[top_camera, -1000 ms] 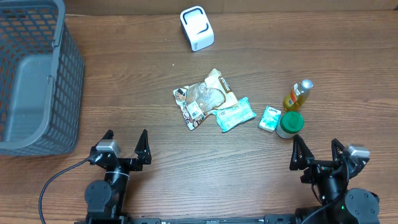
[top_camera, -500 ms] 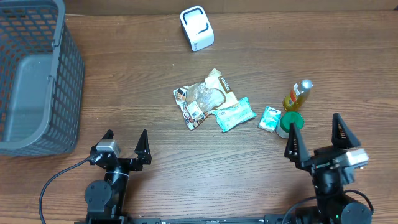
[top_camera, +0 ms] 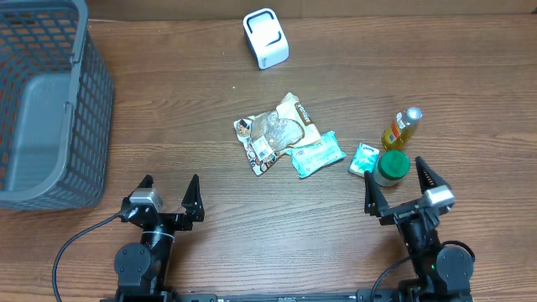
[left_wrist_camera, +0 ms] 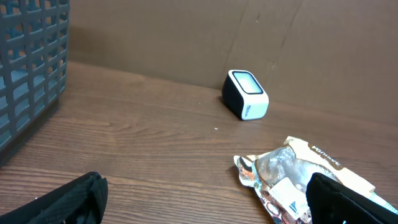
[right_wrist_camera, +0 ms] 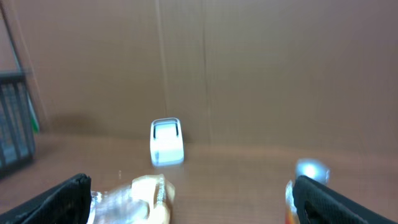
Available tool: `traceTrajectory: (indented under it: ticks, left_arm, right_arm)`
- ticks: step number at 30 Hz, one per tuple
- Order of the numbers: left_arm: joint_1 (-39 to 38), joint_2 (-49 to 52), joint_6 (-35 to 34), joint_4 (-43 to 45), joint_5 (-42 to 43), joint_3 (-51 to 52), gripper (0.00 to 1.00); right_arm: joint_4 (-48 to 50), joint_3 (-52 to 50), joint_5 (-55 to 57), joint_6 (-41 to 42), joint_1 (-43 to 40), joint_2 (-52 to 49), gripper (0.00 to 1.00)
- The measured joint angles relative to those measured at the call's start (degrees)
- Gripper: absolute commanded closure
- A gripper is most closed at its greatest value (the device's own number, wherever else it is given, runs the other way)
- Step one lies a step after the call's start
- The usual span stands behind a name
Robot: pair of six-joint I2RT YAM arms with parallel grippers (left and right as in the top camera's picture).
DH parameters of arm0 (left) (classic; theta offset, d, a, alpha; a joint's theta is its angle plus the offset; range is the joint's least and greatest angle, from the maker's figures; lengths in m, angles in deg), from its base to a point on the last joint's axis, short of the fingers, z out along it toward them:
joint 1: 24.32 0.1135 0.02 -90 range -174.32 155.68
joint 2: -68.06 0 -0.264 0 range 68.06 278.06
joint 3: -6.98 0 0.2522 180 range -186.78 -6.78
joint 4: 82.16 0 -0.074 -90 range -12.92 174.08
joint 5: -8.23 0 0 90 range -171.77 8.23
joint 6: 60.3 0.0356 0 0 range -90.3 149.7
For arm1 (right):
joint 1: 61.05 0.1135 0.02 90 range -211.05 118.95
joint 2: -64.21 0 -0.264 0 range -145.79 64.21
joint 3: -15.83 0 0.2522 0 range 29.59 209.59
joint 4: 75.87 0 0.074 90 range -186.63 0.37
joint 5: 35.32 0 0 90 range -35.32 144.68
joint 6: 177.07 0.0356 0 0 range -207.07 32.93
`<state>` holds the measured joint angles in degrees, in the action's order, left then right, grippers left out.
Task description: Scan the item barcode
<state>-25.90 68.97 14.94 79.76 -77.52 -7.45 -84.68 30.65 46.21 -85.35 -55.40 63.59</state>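
A white barcode scanner [top_camera: 266, 38] stands at the table's far middle, also in the left wrist view [left_wrist_camera: 246, 94] and blurred in the right wrist view [right_wrist_camera: 167, 142]. A foil snack packet [top_camera: 274, 132] lies mid-table with a white label facing up, near the right finger in the left wrist view [left_wrist_camera: 292, 171]. My left gripper [top_camera: 170, 195] rests open at the front left, empty [left_wrist_camera: 205, 199]. My right gripper [top_camera: 396, 191] stands open just in front of a green-lidded jar [top_camera: 392, 166], with nothing between its fingers [right_wrist_camera: 196, 199].
A teal packet [top_camera: 317, 154] and a small teal box [top_camera: 363, 159] lie right of the snack packet. A yellow bottle [top_camera: 402, 127] stands behind the jar. A grey basket [top_camera: 46, 109] fills the far left corner.
My right arm has swung left and forward, up to the green-lidded jar, its view blurred by motion. The left arm has not moved. Both grippers stay open.
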Motion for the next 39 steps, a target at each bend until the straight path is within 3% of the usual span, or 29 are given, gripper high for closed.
traceTrajectory:
  ticks: [8, 39]
  left_arm:
    - [0.00, 0.00, 0.00, 0.00, 0.00, 0.00, 0.00]
    - [0.00, 0.00, 0.00, 0.00, 0.00, 0.00, 0.01]
  right_arm:
    - [-9.31, 0.00, 0.17, -0.07, 0.00, -0.02, 0.00]
    - [-9.31, 0.00, 1.49, -0.22, 0.00, 0.00, 0.00]
